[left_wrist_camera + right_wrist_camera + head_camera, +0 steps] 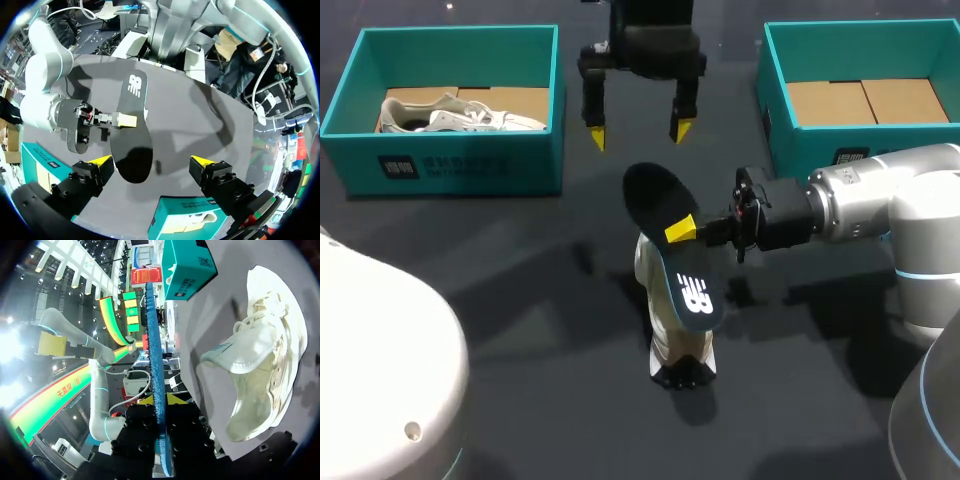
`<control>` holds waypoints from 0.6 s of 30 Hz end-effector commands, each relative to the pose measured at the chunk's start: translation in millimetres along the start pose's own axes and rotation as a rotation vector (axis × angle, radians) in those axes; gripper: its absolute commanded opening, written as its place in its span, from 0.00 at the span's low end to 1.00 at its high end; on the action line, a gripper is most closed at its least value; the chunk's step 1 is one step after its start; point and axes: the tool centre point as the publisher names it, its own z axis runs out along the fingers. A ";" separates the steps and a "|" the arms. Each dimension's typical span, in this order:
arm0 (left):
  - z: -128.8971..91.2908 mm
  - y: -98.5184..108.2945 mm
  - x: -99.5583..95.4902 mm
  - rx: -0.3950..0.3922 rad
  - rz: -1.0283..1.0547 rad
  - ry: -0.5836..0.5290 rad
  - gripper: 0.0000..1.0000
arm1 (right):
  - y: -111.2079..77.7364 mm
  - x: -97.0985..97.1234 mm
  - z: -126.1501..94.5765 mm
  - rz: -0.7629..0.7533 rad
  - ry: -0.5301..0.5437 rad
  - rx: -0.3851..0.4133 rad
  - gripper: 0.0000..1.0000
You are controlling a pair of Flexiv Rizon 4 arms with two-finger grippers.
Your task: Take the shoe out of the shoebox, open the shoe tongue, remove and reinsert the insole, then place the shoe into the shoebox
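Clasping white-logo insole (665, 195), right pincer (684, 229)

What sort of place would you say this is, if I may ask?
Probably a robot test bench for shoe handling: a dark table, a teal shoebox holding a shoe, and the insole in my right gripper.

Two shoeboxes (460, 160) (805, 150), two shoes (460, 117) (675, 350), one insole (680, 272)
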 end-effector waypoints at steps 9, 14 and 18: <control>-1.2 -1.8 15.2 0.012 0.100 -0.582 1.00 | -1.3 0.7 0.0 0.001 -0.003 -0.001 0.00; -1.2 -1.8 15.2 0.012 0.100 -0.582 1.00 | -1.3 0.7 0.0 0.001 -0.003 -0.001 0.00; -1.2 -1.8 15.2 0.012 0.100 -0.582 1.00 | -1.3 0.7 0.0 0.001 -0.003 -0.001 0.00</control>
